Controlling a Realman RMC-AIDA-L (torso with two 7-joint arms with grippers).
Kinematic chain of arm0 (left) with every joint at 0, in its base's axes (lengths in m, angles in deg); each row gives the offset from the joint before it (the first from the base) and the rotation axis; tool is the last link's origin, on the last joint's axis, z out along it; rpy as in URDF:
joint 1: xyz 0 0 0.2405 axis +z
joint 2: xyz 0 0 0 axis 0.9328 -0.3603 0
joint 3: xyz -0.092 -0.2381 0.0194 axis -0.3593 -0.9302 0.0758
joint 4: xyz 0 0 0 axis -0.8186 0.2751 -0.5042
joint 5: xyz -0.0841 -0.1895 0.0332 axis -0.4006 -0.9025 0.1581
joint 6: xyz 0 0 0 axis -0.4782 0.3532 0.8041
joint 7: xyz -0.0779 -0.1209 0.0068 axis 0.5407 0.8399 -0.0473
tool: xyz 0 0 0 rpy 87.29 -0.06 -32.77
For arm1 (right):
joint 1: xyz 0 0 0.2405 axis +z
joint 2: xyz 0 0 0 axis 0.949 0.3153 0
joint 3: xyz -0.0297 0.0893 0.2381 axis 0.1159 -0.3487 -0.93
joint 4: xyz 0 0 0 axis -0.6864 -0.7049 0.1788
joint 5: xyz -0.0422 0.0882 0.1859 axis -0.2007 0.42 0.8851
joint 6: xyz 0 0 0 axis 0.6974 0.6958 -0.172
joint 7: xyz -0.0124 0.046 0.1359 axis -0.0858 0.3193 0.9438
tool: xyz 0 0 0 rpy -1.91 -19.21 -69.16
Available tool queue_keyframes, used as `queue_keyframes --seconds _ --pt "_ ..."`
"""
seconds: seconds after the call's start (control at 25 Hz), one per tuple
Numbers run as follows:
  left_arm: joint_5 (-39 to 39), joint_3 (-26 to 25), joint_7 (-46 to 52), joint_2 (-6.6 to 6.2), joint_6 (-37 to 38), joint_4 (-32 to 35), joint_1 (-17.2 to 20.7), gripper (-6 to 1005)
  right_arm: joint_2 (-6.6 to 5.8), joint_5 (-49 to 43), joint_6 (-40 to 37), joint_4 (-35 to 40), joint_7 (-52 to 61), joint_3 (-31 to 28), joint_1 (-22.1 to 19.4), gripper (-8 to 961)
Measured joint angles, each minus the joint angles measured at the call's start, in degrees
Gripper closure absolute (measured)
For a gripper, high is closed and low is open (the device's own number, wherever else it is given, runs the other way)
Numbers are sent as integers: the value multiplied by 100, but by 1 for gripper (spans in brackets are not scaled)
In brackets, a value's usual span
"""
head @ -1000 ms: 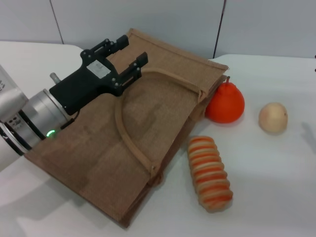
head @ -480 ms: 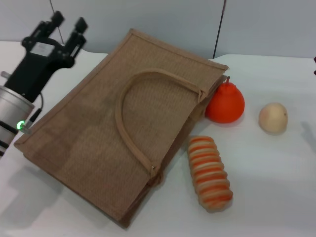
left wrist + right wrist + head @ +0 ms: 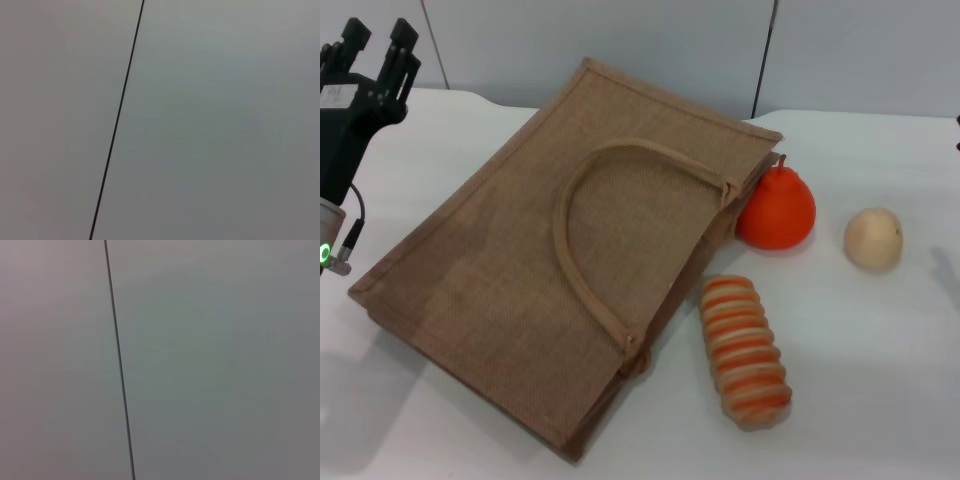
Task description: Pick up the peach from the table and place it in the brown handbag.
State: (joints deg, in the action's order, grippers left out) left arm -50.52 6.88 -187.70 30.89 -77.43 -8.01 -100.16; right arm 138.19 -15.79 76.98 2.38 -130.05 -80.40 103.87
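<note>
**Peach's whereabouts unclear; left gripper empty at the table's far left**

Head view. The large flat tan-brown burlap handbag (image 3: 520, 250) lies flat on the white table (image 3: 880, 380), one lighter looped handle (image 3: 582, 225) draped across its upper face. Its mouth looks to be on the edge facing the fruit and is pressed shut.
- Just beside that edge: an orange-red pear-shaped fruit with a stem (image 3: 776, 210) and a ribbed orange-and-cream striped oblong item (image 3: 745, 350).
- Farther right, apart from both: a beige-tan round fruit (image 3: 873, 238).
- Whether this round fruit is the peach, or the peach is inside the bag, cannot be told.
- The black left gripper (image 3: 378, 35) is raised at the far left, clear of the bag, fingers apart and holding nothing.
- The right gripper is out of view.

Left wrist view. Plain grey wall panel (image 3: 210, 125) with a thin dark seam (image 3: 117, 120). No fingers, no objects.

Right wrist view. The same kind of panel (image 3: 215, 365) and seam (image 3: 119, 365). Nothing else.

Handling, as a judgement. A small peach should be light, rounded and prone to roll, so it is best taken across its widest part with modest pressure. The burlap is limp, so its mouth would need lifting by the handle.
</note>
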Motion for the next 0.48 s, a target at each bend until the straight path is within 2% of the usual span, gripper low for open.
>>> queue_keyframes --seconds 0.48 --pt "-21 0 3 -9 -83 -14 8 407 0 0 -7 0 0 0 0 60"
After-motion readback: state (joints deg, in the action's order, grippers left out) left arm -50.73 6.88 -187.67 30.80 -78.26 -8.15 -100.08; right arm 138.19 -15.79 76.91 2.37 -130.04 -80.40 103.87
